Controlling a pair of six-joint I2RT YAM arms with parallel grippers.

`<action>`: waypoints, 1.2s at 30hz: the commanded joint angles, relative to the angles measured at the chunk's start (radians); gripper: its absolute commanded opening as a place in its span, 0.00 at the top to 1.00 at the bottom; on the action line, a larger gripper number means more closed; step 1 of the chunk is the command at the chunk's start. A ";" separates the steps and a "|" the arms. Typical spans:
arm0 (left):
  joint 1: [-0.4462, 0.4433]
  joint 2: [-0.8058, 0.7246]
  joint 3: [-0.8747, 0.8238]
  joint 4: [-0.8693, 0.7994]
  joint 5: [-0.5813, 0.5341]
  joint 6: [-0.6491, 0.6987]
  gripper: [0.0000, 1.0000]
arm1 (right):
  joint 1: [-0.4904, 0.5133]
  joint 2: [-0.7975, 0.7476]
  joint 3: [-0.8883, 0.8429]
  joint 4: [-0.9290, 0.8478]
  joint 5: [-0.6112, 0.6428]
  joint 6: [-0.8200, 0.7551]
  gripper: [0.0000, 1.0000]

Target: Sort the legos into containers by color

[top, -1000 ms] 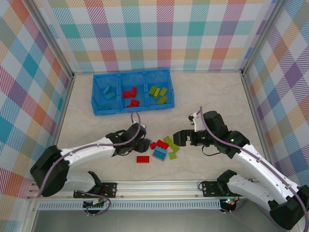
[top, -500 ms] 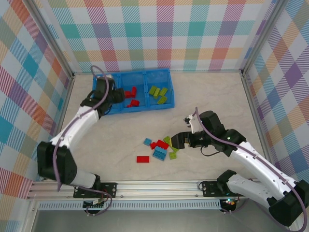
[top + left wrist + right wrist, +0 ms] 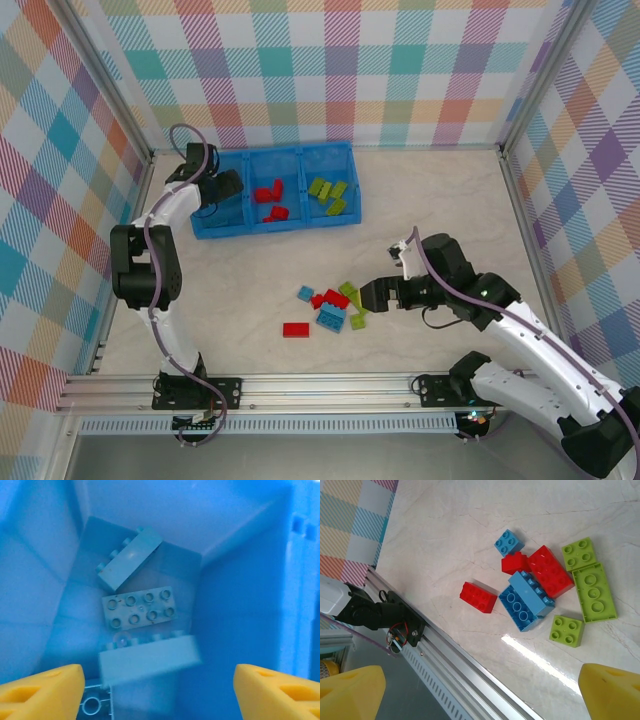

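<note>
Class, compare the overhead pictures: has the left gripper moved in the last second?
Yes: left gripper went from the loose legos to the tray, over its leftmost compartment.

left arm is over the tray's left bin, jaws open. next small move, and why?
Probably lift the left gripper straight up, clear of the left compartment. Its jaws stand wide open and grip nothing. A light-blue brick is still falling to the compartment floor, so the drop looks almost done, and loose bricks of all three colours wait on the table.
</note>
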 commanded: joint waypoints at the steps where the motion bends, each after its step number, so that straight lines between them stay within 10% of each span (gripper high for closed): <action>1: -0.005 -0.091 0.010 -0.013 0.032 -0.016 0.18 | 0.006 0.004 0.026 -0.021 0.021 0.007 0.00; 9: -0.067 -0.396 -0.126 -0.017 0.101 -0.024 0.17 | 0.006 0.066 0.019 0.028 0.068 -0.016 0.00; 21: -0.610 -0.888 -0.224 -0.333 0.163 0.474 0.11 | 0.007 0.312 -0.020 0.073 0.248 -0.102 0.02; 28: -0.642 -1.103 -0.426 -0.426 0.476 0.814 0.00 | 0.026 0.481 0.015 0.099 0.264 -0.121 0.13; 36: -0.645 -1.096 -0.573 -0.333 0.499 0.906 0.00 | 0.092 0.653 0.091 0.049 0.353 -0.139 0.20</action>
